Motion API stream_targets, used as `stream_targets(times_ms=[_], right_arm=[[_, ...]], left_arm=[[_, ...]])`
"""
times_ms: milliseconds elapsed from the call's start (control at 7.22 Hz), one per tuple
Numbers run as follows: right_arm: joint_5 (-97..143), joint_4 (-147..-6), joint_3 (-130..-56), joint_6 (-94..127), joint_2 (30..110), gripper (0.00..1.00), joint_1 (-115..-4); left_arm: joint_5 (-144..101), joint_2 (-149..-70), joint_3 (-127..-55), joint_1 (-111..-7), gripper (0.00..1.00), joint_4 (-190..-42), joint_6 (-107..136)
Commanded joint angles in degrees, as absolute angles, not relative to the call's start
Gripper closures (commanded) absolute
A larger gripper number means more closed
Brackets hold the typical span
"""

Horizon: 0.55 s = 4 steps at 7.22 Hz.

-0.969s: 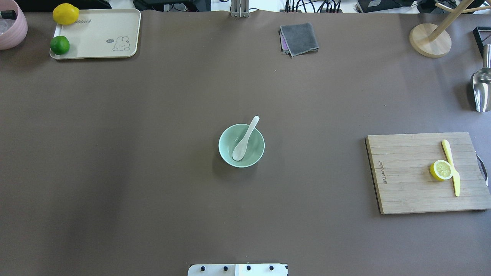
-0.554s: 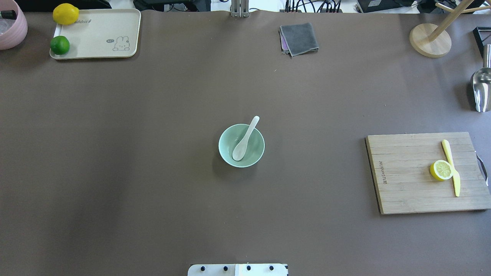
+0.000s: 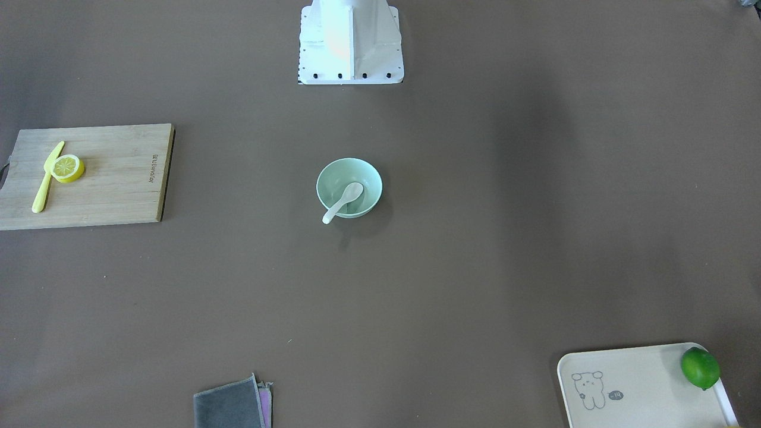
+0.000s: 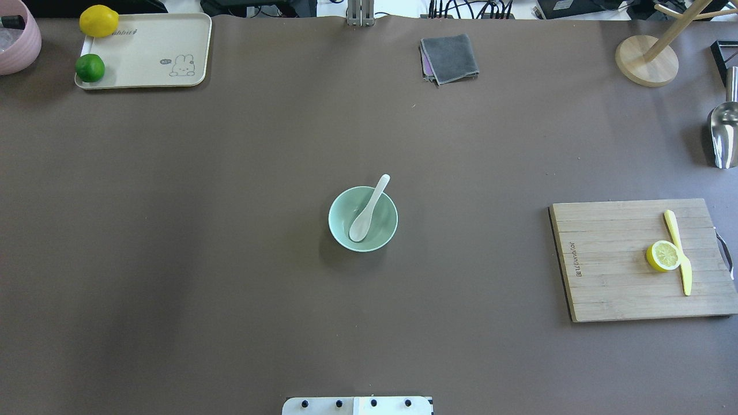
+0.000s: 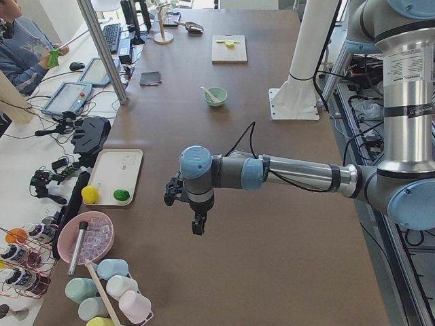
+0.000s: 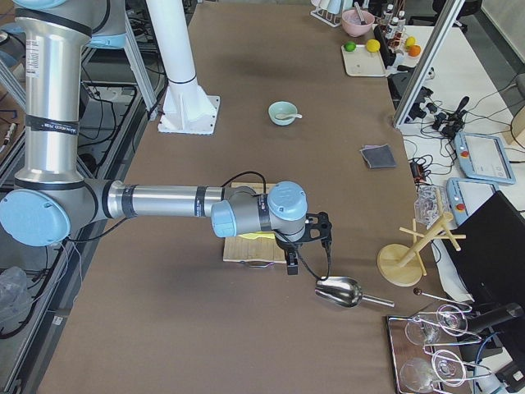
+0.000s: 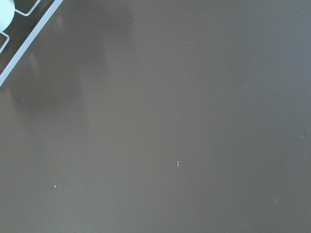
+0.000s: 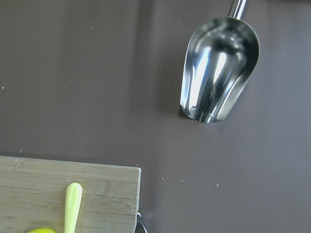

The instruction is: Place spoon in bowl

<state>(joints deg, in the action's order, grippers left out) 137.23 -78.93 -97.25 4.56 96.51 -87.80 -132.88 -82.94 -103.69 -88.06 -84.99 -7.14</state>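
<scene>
The white spoon (image 4: 369, 208) lies in the mint-green bowl (image 4: 385, 229) at the table's middle, scoop down inside, handle leaning over the far rim. The front-facing view shows the same spoon (image 3: 342, 202) and bowl (image 3: 367, 177). No gripper shows in the overhead or front-facing views. The left gripper (image 5: 196, 227) hangs over bare table far from the bowl (image 5: 216, 98), near the tray. The right gripper (image 6: 292, 263) hangs by the cutting board's end, far from the bowl (image 6: 280, 108). I cannot tell whether either is open or shut.
A wooden cutting board (image 4: 611, 259) with a lemon half (image 4: 663, 255) and a yellow-green knife (image 4: 678, 252) lies to the right. A cream tray (image 4: 150, 52) with a lemon and a lime is far left. A grey cloth (image 4: 450, 57), a steel scoop (image 8: 218, 70) and a wooden stand (image 4: 646, 60) lie at the edges.
</scene>
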Motion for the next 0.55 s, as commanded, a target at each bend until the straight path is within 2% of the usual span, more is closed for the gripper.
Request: stream_targets(times_ms=[0,415], right_arm=[[137.3,-78.9,-97.3,4.6,96.8,0.00,-87.8],[137.4,-79.0,-97.6,4.6,96.6,0.00,-87.8]], left_arm=[[-133.2,-82.9,-104.0,-88.1,0.03,-85.0,-7.2],[-133.2,-82.9,-103.7,-88.1,0.03,-85.0,-7.2]])
